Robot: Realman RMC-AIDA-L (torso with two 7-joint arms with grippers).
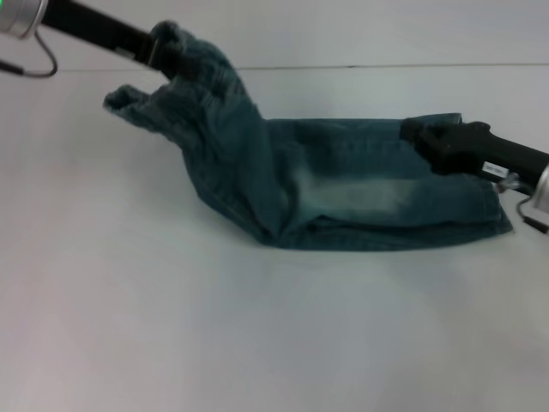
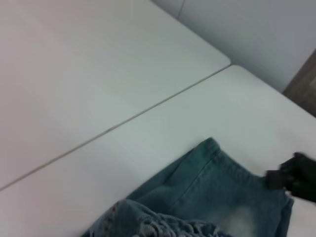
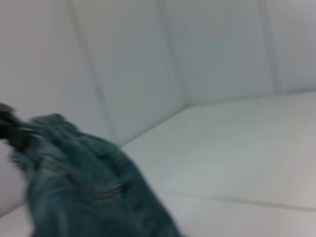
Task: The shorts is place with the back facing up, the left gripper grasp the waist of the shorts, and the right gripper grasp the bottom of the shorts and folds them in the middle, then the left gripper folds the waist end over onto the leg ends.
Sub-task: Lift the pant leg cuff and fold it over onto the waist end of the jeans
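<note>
Left gripper (image 1: 161, 50) clenched on puckered elastic waist (image 1: 141, 99) of faded blue-green denim shorts (image 1: 343, 184), lifted off white table (image 1: 257, 326). Right gripper (image 1: 420, 137) rests on flat stitched leg ends (image 1: 493, 206); its jaws are shut or nearly so; whether they are moving cannot be told.

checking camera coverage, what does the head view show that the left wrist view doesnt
Only the head view shows the left gripper lifting the waist off the table, plus the whole shorts. The left wrist view shows the wall behind the table. Both show the denim, the table seam and the right gripper at the leg ends.
</note>
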